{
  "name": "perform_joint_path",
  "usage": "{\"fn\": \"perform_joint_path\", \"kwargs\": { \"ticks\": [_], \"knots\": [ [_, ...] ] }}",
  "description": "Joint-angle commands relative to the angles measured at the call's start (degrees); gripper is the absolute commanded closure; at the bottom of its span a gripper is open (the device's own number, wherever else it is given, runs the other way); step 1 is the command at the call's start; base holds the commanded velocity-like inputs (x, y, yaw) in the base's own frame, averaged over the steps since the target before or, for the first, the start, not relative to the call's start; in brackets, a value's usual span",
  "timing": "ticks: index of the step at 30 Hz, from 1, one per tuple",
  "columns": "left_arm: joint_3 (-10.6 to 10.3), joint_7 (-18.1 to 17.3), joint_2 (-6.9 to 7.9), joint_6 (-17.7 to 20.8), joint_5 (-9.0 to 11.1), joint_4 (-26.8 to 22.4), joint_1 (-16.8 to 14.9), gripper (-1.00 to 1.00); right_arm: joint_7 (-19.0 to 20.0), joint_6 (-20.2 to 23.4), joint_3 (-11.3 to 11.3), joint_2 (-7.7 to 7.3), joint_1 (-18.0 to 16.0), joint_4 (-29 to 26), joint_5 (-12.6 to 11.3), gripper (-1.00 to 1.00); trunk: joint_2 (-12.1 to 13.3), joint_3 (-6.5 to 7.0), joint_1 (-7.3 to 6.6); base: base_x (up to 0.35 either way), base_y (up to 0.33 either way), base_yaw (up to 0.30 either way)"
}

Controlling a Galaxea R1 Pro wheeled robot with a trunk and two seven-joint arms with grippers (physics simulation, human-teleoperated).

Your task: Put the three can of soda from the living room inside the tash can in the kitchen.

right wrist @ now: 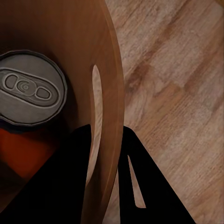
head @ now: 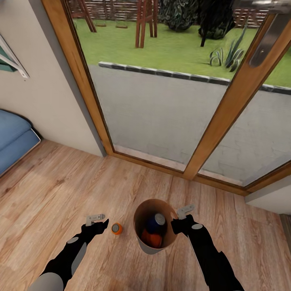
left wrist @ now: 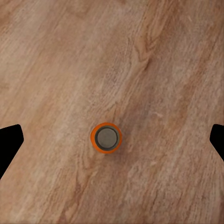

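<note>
The right hand point(head: 180, 220) pinches the rim of the tash can point(head: 142, 241) — a blue can point(head: 155, 223) and an orange one point(head: 150, 239) lie inside. Just beside the bin, a third orange can point(head: 117, 228) stands upright on the floor point(head: 48, 190) — the left hand point(left wrist: 112, 140) hangs spread above it.

Both arms are matte black and taper toward the wrist. The left arm point(head: 68, 254) has a pale grey shell at its lower end and a small grey oval patch further up. The right arm point(head: 210, 258) bears a small grey oval patch by the wrist. Each ends in a black claw, left claw point(head: 97, 221) and right claw point(head: 182, 216), with a light grey bracket on top. In the wrist views the fingers point(right wrist: 140, 186) are plain flat black shapes.
</note>
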Motion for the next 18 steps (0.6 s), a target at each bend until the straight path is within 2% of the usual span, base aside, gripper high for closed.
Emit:
{"fn": "perform_joint_path", "kwargs": {
  "ticks": [1,18],
  "knots": [
    [0.0,0.0,0.0,0.0,0.0,0.0,0.0,-1.0,0.21,0.12,0.03,0.01,-0.01,0.0,-0.88,1.0,0.0,0.0,0.0,0.0,0.0,0.0],
    [0.0,0.0,-0.33,0.08,-0.03,-0.01,0.0,-1.0,0.21,0.12,0.03,0.01,-0.01,0.02,-0.97,1.0,-0.4,-0.18,0.22,0.0,0.0,0.0]
  ]
}}
